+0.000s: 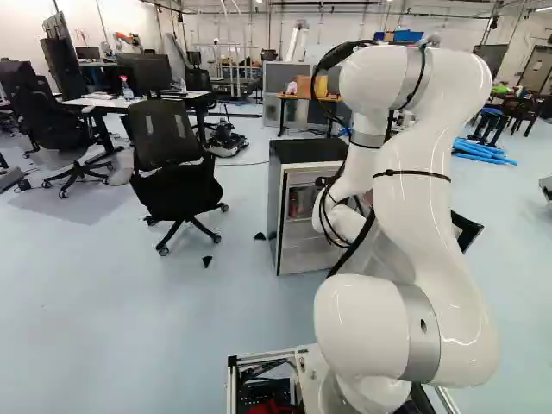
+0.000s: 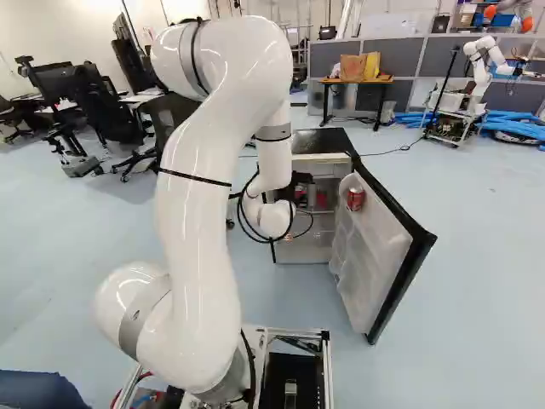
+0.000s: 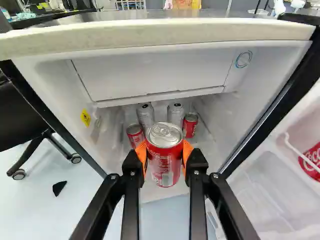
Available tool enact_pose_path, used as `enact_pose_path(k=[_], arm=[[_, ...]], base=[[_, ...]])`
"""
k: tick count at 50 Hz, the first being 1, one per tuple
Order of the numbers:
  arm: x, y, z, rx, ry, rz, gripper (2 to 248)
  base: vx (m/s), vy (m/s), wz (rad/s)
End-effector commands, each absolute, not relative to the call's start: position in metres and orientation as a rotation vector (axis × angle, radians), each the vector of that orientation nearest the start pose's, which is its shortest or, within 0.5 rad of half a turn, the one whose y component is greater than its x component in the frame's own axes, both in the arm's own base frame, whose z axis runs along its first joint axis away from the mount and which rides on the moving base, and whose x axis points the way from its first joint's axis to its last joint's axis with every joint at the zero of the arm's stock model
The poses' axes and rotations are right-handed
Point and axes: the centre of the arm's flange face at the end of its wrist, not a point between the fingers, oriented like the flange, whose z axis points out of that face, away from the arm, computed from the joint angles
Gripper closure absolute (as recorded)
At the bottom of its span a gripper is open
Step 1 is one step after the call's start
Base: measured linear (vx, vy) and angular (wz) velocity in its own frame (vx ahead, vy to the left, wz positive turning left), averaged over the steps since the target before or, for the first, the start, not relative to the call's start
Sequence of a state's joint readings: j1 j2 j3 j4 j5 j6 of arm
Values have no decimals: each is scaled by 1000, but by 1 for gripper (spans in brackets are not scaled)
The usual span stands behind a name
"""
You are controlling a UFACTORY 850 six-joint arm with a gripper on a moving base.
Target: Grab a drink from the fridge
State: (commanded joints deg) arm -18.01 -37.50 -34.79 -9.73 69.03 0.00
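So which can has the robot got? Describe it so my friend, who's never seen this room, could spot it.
Find the small open fridge with the black top. At its opening, a black gripper has a red can clamped between its orange pads. Other red cans stand inside and another sits in the door, but only this one is gripped.

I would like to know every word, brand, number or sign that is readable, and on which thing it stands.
"Coc", cut off: red can in the fridge door.
Lettering too small: held can in the gripper.
Black symbol, fine print unreadable: yellow sticker inside the fridge.
Unreadable: blue ring mark, other cans.
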Motion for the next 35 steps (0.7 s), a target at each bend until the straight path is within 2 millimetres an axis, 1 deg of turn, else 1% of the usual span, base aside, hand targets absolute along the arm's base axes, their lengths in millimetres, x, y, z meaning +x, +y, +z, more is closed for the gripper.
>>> enact_pose_path(k=[20, 29, 35], arm=[[394, -117, 233, -2684, 213, -1768, 158], [382, -115, 245, -2677, 217, -1785, 158], [378, -114, 252, -2671, 217, -1800, 158]], base=[[0, 0, 0], [0, 0, 0], [0, 0, 0]])
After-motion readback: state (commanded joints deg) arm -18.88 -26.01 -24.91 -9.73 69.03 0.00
